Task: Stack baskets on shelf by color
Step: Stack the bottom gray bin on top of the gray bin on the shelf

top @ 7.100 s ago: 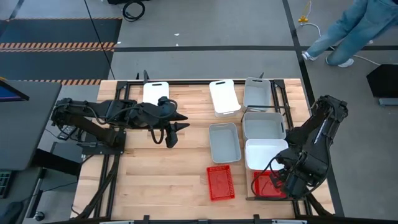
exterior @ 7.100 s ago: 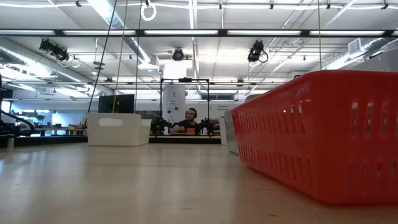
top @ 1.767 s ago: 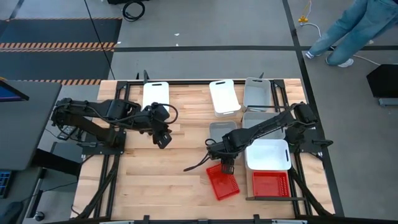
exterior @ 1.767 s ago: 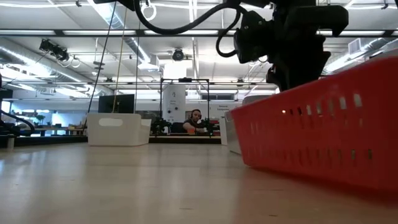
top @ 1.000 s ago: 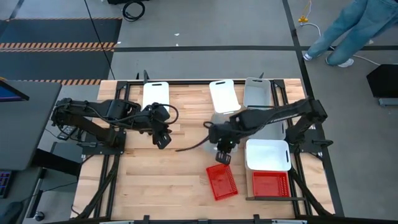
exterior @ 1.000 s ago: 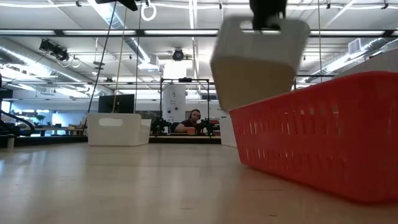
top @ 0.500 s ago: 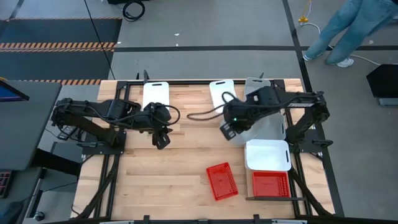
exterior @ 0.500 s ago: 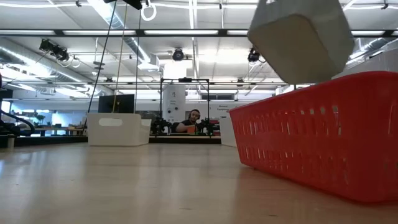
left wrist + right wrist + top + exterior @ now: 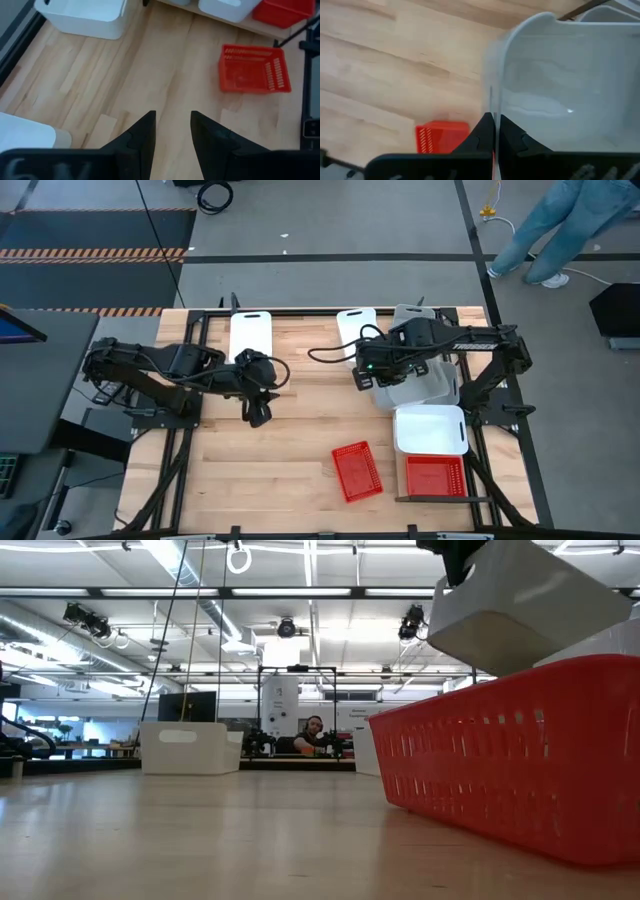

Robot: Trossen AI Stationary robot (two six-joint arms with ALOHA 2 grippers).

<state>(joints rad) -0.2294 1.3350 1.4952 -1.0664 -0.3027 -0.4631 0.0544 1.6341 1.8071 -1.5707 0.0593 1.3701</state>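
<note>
My right gripper is shut on a light grey basket, held high over the table's far right part, beside the shelf. The low view shows this basket tilted, well above the wood. A white basket and a red basket sit on the shelf, and another grey basket stands at its far end. A second red basket lies on the tabletop. My left gripper hangs open over the table's left middle, with nothing between its fingers. My right gripper pinches the grey basket's end wall at its rim, one finger inside the basket and one outside. The fingers reach it from the table's right side. The basket is lifted clear of the table and hangs tilted.
Two white baskets stand on the tabletop near the far edge. Bare wood lies between the two arms and along the near edge. A person stands on the floor beyond the far right corner.
My right gripper has carried the grey basket from the middle of the table up and toward the far right, next to the shelf. The basket has risen well clear of the tabletop and tilted. The red basket on the tabletop has turned a little.
</note>
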